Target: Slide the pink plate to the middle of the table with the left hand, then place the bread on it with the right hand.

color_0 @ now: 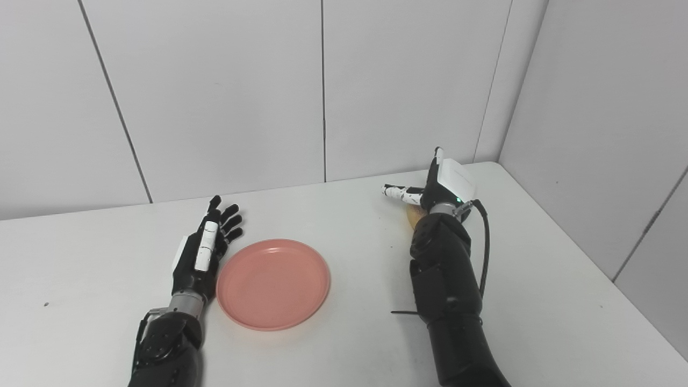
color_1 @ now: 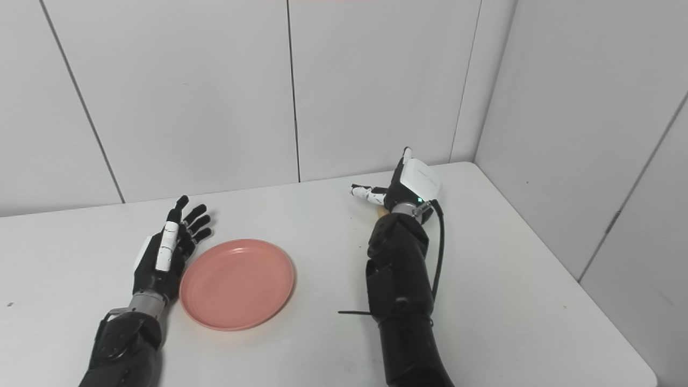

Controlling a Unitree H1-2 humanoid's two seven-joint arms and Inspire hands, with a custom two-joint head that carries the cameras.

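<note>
The pink plate (color_0: 273, 283) lies flat on the white table (color_0: 344, 344), left of centre. My left hand (color_0: 204, 247) rests open just off the plate's left rim, fingers spread and pointing away from me, holding nothing. My right hand (color_0: 438, 185) is far back on the right, its white-backed palm over the bread (color_0: 413, 216), of which only a small tan sliver shows under the wrist. The thumb sticks out to the left. Whether the fingers close on the bread is hidden by the hand and forearm.
White wall panels (color_0: 322, 91) stand close behind the table, and a side wall (color_0: 607, 134) runs along its right edge. A black cable (color_0: 486, 242) loops beside my right forearm. A small dark speck (color_0: 46, 304) lies at the far left.
</note>
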